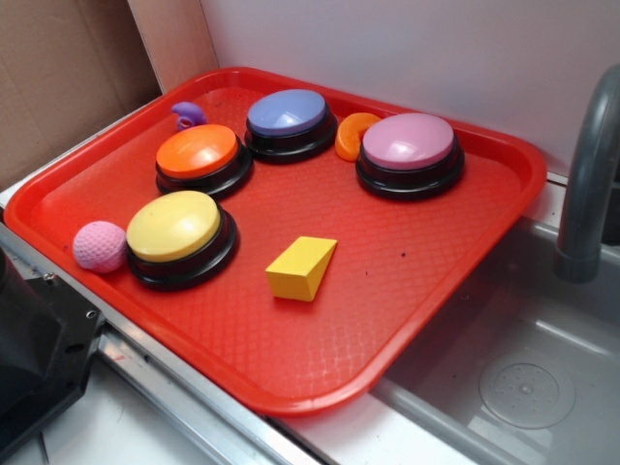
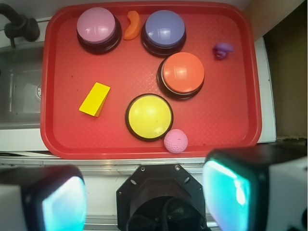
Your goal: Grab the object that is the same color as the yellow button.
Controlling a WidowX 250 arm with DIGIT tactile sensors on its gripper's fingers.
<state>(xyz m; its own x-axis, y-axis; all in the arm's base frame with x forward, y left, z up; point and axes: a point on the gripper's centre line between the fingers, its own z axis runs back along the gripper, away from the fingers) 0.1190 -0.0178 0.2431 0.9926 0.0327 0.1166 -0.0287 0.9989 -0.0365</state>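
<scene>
The object, a small yellow wedge block (image 1: 301, 268) (image 2: 95, 99), lies on the red tray (image 1: 417, 291) (image 2: 231, 120), right of the yellow button (image 1: 175, 229) (image 2: 149, 116) in the exterior view. My gripper (image 2: 144, 197) hangs high above the tray's near edge, over the robot's black base (image 2: 161, 197). It is open, with nothing between its teal-padded fingers (image 2: 62, 204). The gripper itself does not show in the exterior view.
On the tray also sit an orange button (image 1: 199, 155), a blue-purple button (image 1: 288, 118), a pink button (image 1: 409, 147), an orange ring piece (image 1: 353, 134), a small purple piece (image 1: 188, 115) and a pink dimpled ball (image 1: 100, 246). A grey sink (image 1: 523, 368) with a faucet (image 1: 589, 184) lies right of the tray.
</scene>
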